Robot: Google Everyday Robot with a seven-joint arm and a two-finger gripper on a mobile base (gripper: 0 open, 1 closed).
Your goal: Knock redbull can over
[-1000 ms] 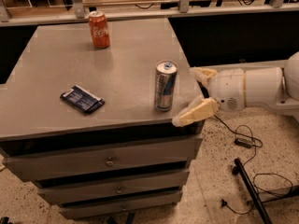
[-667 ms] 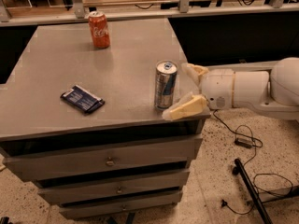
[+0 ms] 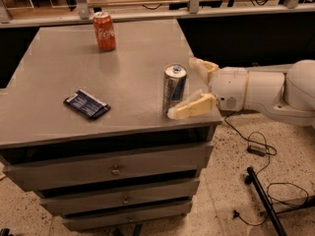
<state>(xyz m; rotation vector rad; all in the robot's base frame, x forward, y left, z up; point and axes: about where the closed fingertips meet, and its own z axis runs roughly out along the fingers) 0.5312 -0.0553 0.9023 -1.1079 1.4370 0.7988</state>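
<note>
Here, the fingers [image 3: 194, 106] are spread wide: near one by the base of the redbull can [image 3: 174, 85], far one right of its top. The gripper [image 3: 184, 88] is at the worktop's [image 3: 74, 68] right edge. The can stands upright near the right near corner.

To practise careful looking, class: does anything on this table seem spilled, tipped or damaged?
Nothing stands out. The redbull can and Coca-Cola can stand upright; the blue packet lies flat. The gripper, fingers open, flanks the redbull can near the table's right edge.
</note>
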